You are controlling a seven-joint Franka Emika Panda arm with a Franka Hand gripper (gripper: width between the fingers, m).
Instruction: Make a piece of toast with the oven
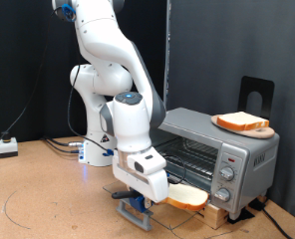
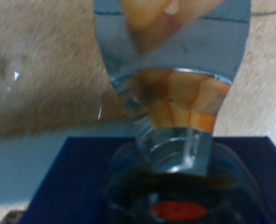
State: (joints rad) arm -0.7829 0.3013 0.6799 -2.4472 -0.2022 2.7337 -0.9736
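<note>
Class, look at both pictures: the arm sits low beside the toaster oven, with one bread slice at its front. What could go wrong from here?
1. The bread slice lies low at the front of the oven, close beside the end effector. A small sideways nudge could push it off.
2. The second slice rests on a board on the oven's top. A knock to the oven might shift it.
3. The wrist view is blurred, so the end effector's alignment is hard to check.
</note>
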